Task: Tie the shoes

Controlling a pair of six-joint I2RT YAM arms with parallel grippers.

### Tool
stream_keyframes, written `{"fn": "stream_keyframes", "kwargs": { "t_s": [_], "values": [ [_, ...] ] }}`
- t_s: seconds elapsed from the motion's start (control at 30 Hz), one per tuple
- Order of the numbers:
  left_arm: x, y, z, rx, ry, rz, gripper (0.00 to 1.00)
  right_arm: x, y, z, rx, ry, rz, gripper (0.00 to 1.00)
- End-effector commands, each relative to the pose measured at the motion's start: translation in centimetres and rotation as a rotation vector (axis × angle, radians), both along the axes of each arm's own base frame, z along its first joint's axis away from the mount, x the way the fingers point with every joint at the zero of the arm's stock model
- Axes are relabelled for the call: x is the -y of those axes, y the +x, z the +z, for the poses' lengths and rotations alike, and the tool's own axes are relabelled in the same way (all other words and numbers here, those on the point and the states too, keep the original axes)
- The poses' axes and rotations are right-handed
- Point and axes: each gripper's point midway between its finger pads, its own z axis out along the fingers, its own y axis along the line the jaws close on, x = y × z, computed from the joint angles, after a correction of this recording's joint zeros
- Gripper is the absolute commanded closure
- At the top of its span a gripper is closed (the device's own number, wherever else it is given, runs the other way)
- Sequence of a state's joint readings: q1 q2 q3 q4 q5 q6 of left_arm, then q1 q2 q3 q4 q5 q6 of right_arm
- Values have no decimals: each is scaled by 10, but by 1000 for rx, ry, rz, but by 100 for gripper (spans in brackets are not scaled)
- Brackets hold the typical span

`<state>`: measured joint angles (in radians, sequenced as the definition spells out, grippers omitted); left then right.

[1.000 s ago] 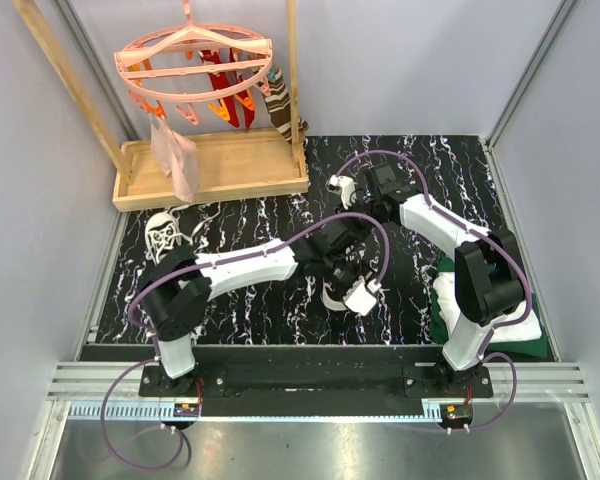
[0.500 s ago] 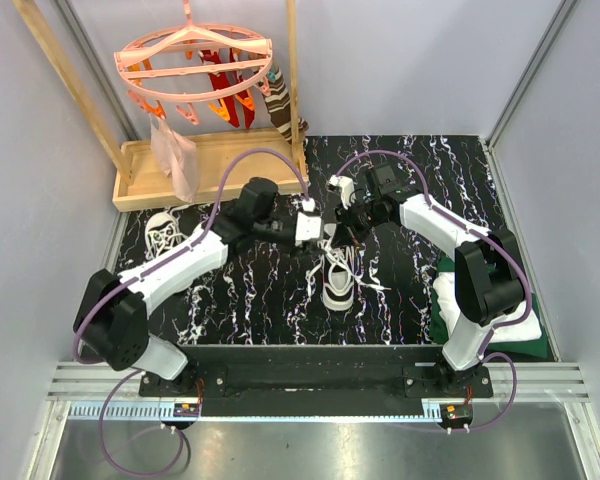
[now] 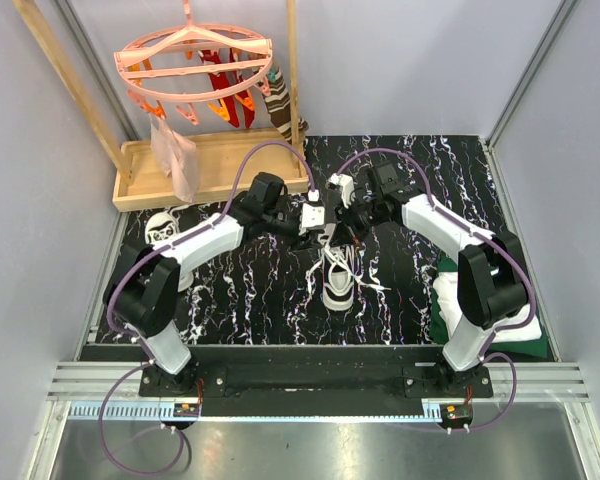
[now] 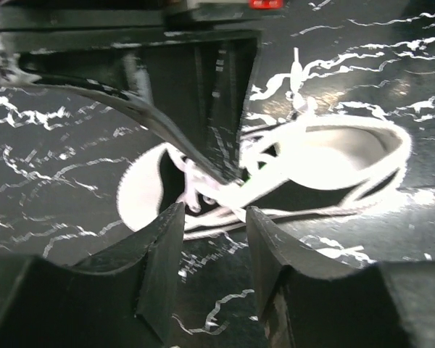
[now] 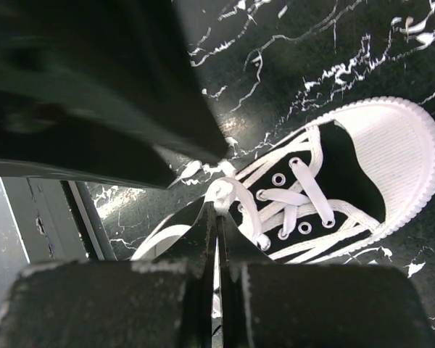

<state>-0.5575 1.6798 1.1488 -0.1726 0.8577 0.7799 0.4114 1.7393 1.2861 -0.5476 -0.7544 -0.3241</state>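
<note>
Shifted since the earlier frame: your left gripper (image 4: 214, 216) has drawn in nearer the right gripper (image 5: 217, 214) above the toe end of the shoe (image 3: 338, 278), its fingers parted and gripping nothing. Right gripper: fingers pinched tight on a white lace (image 5: 237, 190) lifted from the shoe, which lies in the middle of the table (image 3: 240, 290), heel toward the near edge. Second shoe (image 3: 163, 232): by the table's left edge, well apart from both grippers.
</note>
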Motion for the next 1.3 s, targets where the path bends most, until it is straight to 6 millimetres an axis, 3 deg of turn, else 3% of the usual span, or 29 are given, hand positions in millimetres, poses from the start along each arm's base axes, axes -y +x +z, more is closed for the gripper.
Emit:
{"fn": "stream_keyframes", "kwargs": {
  "t_s": [0.0, 0.2, 0.5, 0.8, 1.2, 1.27],
  "values": [
    [14, 17, 25, 78, -59, -35, 55, -3, -3, 30, 86, 63, 47, 100],
    [22, 24, 25, 74, -73, -45, 54, -2, -5, 31, 94, 66, 56, 100],
    [24, 9, 22, 51, -86, -130, 55, -1, -5, 29, 95, 61, 55, 100],
    [29, 8, 21, 58, -84, -163, 55, -3, -6, 31, 99, 73, 70, 100],
    [30, 2, 18, 69, -68, -206, 78, -3, -8, 30, 100, 77, 83, 100],
    [29, 2, 17, 64, -68, -204, 87, -4, -8, 32, 104, 82, 84, 100]
  ]
}}
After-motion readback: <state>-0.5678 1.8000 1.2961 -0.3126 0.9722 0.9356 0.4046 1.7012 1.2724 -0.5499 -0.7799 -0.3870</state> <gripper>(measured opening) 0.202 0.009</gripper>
